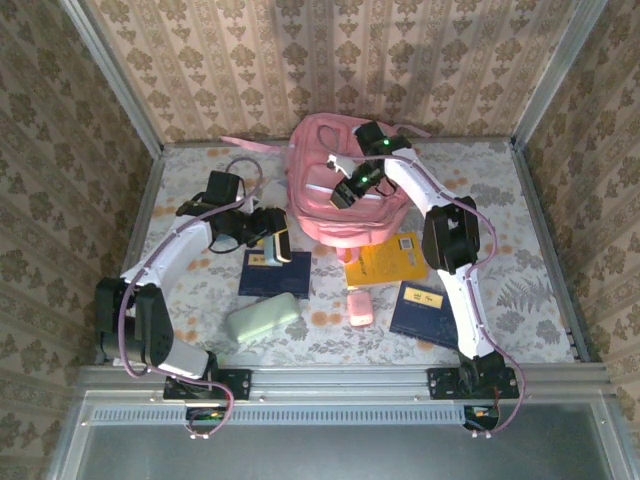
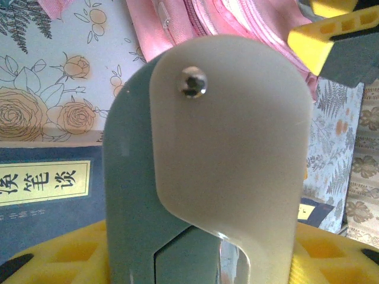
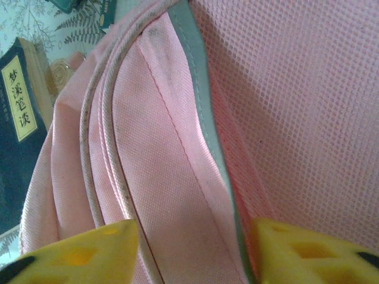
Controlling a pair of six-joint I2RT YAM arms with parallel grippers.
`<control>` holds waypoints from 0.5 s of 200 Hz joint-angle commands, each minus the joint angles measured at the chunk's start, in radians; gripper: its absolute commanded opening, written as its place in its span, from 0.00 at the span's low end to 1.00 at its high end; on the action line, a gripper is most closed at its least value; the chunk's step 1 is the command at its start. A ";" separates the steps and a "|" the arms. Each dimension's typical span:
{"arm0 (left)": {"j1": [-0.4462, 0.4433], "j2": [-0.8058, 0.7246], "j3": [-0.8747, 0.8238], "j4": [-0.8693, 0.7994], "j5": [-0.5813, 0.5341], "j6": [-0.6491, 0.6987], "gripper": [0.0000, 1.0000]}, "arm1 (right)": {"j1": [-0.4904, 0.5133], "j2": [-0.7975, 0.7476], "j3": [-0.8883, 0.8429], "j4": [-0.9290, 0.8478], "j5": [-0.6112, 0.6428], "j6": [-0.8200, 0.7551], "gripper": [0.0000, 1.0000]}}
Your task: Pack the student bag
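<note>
**Status: packing at an early stage.**

1. The student bag (image 1: 315, 150) lies at upper centre of the floral surface (image 1: 520, 200), against the back wall. Its contents cannot be seen.
2. The right hand (image 1: 352, 185) sits on top of the bag. In the right wrist view its fingertips (image 3: 77, 248) are set narrow on a fold of pink fabric with piping and a grey stripe. The fabric fills the gap, but the fingers are still closing, so this is not yet judged a hold on the bag's rim.
3. The left hand (image 1: 272, 238) is left of the bag, closed on a grey-and-cream tool (image 2: 231, 148) with a metal rivet. The tool's type cannot be told. It hangs over the near dark blue book (image 1: 262, 280), outside the bag.
4. Not yet packed, lower centre of the frame:
   - the near dark blue book
   - a yellow book (image 1: 385, 260), just below the bag
   - a second dark blue book (image 1: 425, 310)
   - a pale green case (image 1: 260, 318)
   - a small pink item (image 1: 360, 307)
5. A black block with a cable (image 1: 222, 187) left of the bag is part of the left arm.

Judgement: most of the packing is left to do.
</note>
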 commanded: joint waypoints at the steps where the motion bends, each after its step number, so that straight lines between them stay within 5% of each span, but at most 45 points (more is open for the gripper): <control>1: -0.001 -0.004 0.019 0.015 0.021 -0.011 0.49 | -0.004 0.017 0.052 -0.016 -0.072 0.007 0.39; 32: -0.001 -0.005 0.013 0.008 0.020 -0.004 0.49 | 0.001 0.022 0.044 -0.037 -0.070 -0.010 0.16; 100: 0.001 -0.003 0.001 -0.002 0.026 0.010 0.49 | 0.021 0.042 0.006 -0.002 -0.022 -0.011 0.24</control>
